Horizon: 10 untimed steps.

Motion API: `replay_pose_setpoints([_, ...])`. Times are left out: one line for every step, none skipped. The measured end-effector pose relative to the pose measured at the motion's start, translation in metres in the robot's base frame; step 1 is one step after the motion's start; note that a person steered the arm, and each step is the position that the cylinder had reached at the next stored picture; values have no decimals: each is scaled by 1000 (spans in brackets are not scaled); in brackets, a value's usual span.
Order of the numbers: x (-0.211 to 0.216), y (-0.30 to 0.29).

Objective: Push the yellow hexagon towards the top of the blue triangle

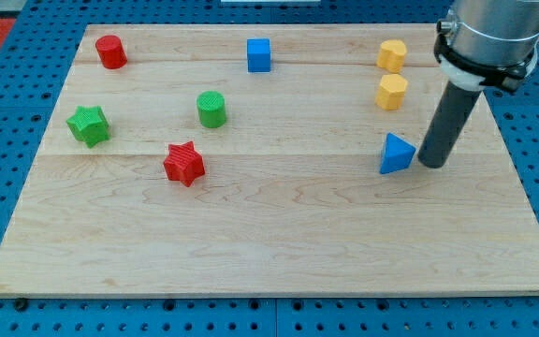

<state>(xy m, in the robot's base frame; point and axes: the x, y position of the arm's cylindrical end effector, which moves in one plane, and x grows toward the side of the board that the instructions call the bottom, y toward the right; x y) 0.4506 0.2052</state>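
A yellow hexagon (392, 92) sits on the wooden board (269, 234) at the upper right. A second yellow block (392, 55) lies just above it near the board's top edge; its shape is harder to make out. The blue triangle (396, 153) lies below the hexagon, a short gap apart. My tip (432, 164) is down on the board just to the right of the blue triangle, close to it, and below and right of the yellow hexagon. It touches no yellow block.
A blue cube (259, 54) sits at the top centre. A red cylinder (111, 51) is at the top left. A green star (88, 124), a green cylinder (211, 109) and a red star (184, 164) lie on the left half.
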Motion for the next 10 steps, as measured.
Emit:
replay_pose_setpoints([-67,34])
replay_pose_setpoints([-117,33])
replay_pose_setpoints([-133,19])
replay_pose_setpoints([-133,-15])
replay_pose_setpoints([-128,-32])
replay_pose_setpoints([-110,-32])
replay_pose_setpoints([-101,-32])
replay_pose_setpoints([-101,-27])
replay_pose_setpoints([-101,-20])
replay_pose_setpoints([-101,-20])
